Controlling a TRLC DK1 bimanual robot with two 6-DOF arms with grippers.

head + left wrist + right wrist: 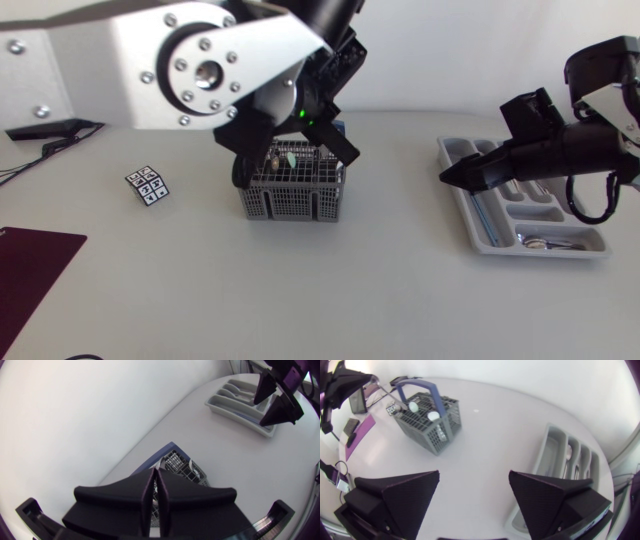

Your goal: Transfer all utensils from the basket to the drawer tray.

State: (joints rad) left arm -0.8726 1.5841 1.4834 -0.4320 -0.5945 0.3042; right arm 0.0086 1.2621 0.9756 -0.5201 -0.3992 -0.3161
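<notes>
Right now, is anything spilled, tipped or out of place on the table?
Nothing stands out. The grey mesh basket with the blue handle stands upright with utensils inside, the grey plastic drawer tray lies flat, and no utensil lies loose on the white table.

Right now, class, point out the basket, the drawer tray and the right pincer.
basket (290, 203): head view, front mesh wall.
drawer tray (540, 251): head view, near rim.
right pincer (474, 477): right wrist view, gap between fingertips.
</notes>
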